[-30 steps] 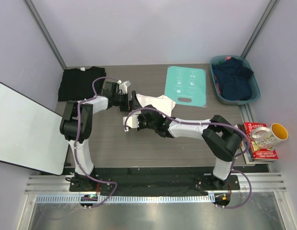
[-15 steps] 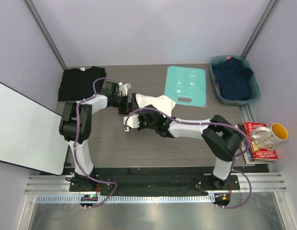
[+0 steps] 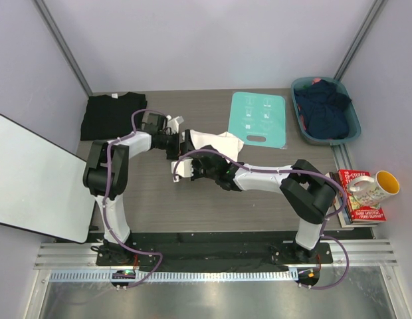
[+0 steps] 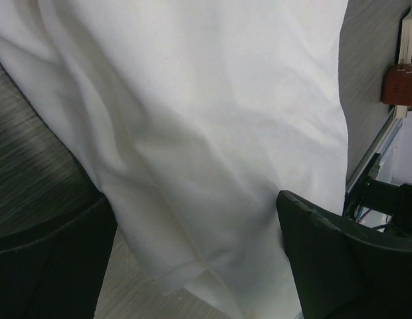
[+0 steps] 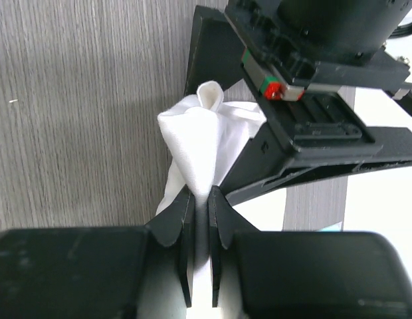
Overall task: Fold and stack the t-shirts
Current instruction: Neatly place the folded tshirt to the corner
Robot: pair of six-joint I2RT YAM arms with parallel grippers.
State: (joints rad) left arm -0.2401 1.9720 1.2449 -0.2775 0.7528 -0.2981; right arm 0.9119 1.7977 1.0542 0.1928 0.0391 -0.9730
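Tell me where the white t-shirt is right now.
In the top view the white t-shirt sits mid-table, just left of the teal board. The right end effector pinches a fold of it, and the open left end effector straddles it.

white t-shirt soft matt cloth; table grained matt wood

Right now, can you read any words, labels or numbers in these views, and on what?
Teal board: white print and icons, too small to read.
Red book: white cover lettering, blurred.
Black t-shirt: white neck label, too small.
None can be quoted.
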